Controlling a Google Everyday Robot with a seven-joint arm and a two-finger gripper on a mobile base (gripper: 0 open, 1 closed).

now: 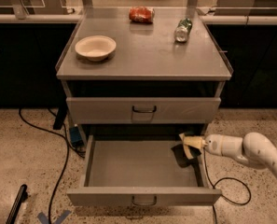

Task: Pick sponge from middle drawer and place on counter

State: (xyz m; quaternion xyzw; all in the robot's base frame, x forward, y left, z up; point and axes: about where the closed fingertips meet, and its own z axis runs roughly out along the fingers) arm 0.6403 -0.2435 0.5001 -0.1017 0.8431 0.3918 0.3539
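The middle drawer [128, 164] is pulled out, and its grey floor is bare on the left and in the centre. My gripper [188, 143] reaches in from the right on a white arm, at the drawer's right rear corner, just above the floor. It is shut on the sponge [181, 156], whose dark green layer hangs below the pale yellow tips. The counter [147, 55] is the grey top of the cabinet above.
On the counter stand a white bowl [95, 47] at the left, a crushed red can [141, 14] at the back and a green-and-silver can [183, 30] at the back right. The drawer above [144, 109] is closed. Cables [58, 171] lie on the floor at the left.
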